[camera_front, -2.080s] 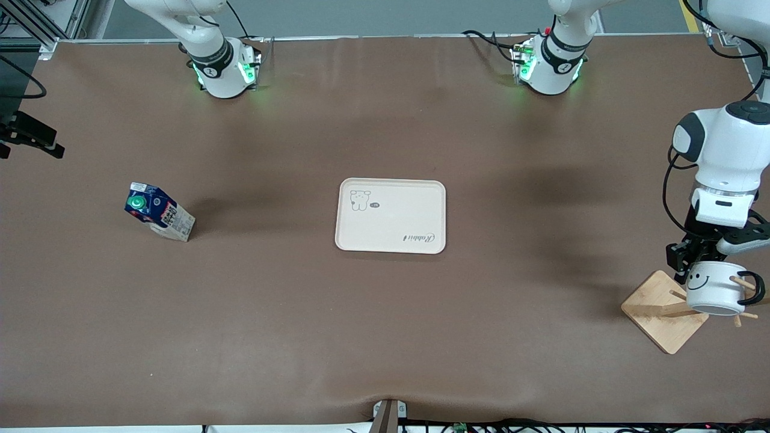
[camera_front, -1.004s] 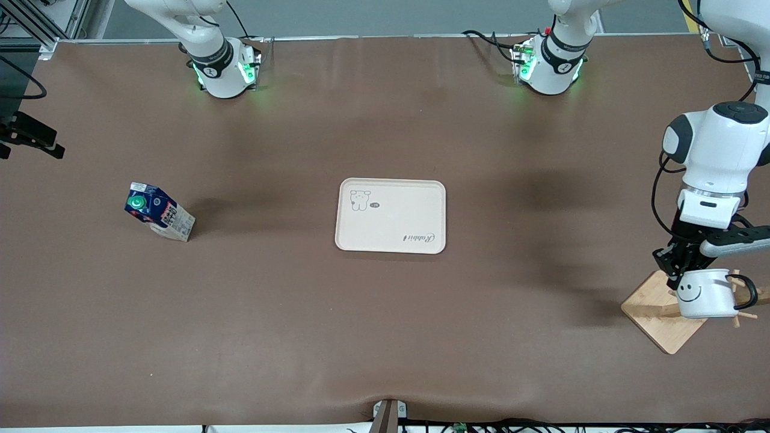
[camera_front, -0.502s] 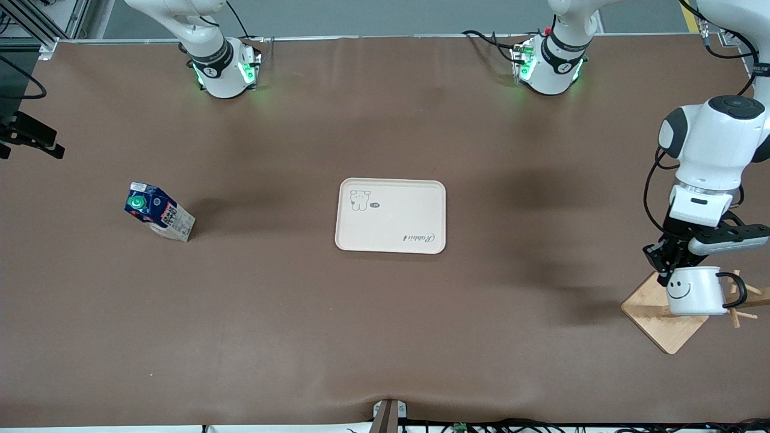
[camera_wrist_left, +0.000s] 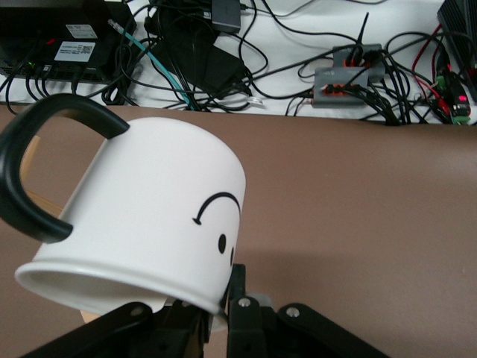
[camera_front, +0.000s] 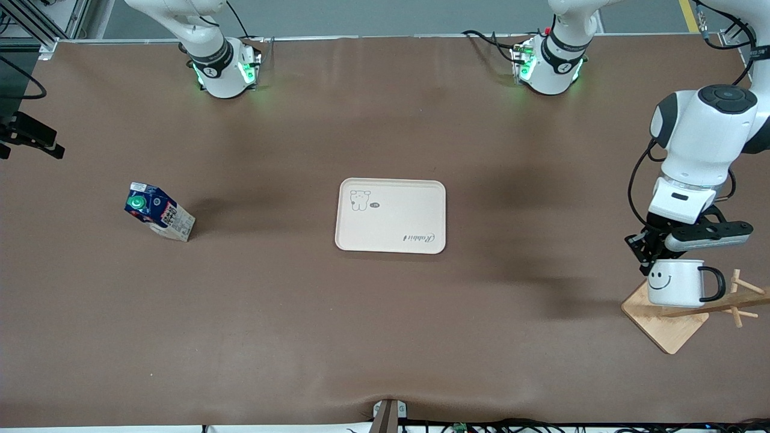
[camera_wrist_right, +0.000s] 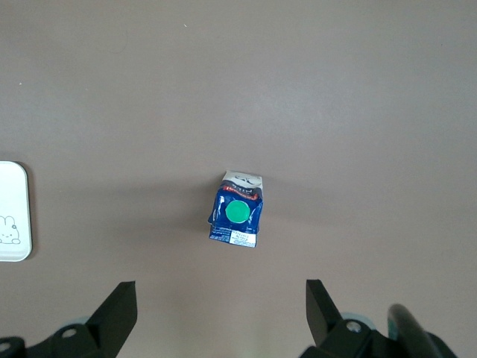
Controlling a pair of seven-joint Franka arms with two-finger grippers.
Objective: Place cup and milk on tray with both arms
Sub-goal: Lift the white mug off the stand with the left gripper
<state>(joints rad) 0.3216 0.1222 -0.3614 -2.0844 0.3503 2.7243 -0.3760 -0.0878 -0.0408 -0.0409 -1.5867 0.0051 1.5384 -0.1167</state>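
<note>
The white cup (camera_front: 674, 282) with a smiley face and black handle hangs upright over the wooden rack (camera_front: 662, 328) at the left arm's end of the table. My left gripper (camera_front: 652, 258) is shut on its rim; in the left wrist view the cup (camera_wrist_left: 149, 216) fills the picture above the left gripper (camera_wrist_left: 223, 287). The blue milk (camera_front: 159, 211) with a green cap stands toward the right arm's end. High over the milk (camera_wrist_right: 238, 212), my right gripper (camera_wrist_right: 221, 298) is open and holds nothing; its fingers show at the left edge of the front view. The cream tray (camera_front: 391, 222) lies mid-table with nothing on it.
The rack's slanted wooden pegs (camera_front: 716, 308) stick out just under the cup's handle. Cables and electronics boxes (camera_wrist_left: 350, 67) lie past the table's edge. A corner of the tray (camera_wrist_right: 13, 186) shows in the right wrist view.
The left gripper has carried the cup up off the rack's pegs and a little toward the tray. The milk and tray have not moved.
</note>
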